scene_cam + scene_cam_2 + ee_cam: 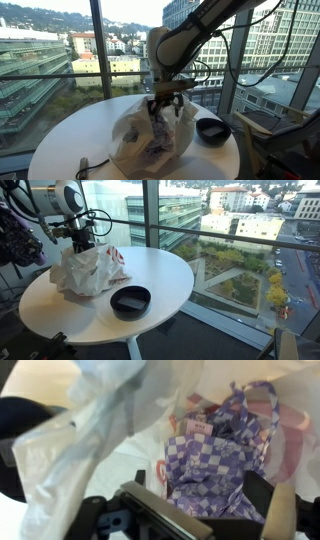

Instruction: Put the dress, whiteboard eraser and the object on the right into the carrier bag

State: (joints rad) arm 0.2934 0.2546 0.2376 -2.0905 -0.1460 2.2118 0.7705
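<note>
The Robotiq gripper [190, 516] hangs just above the mouth of the bag with its two dark fingers spread wide at either side of the wrist view and nothing pinched between them; in an exterior view the gripper [165, 106] points straight down into the crumpled top of the bag. Directly beneath it lies the purple-and-white checked cloth dress [215, 455], bunched in loose folds inside the thin, translucent white plastic carrier bag [70, 450], so that item looks already stowed. The dress should be light, limp and easy to snag: a pinch on a raised fold would lift it, but it would trail and drag the bag wall along. The bag [88, 270] itself is flimsy and slippery, slumped in a heap with no stiff rim, so its opening will likely collapse or shift if brushed; anything going in is best dropped from above through the gap. Reddish print or an object shows at the far edge inside, too blurred to tell. The bag sits on the round white table [165, 265], and right beside it rests a shallow black bowl [130, 301], probably a remaining object: rigid, light, smooth, best taken across its rim [212, 129]. What looks like a dark whiteboard eraser can be made out inside the bowl.
</note>
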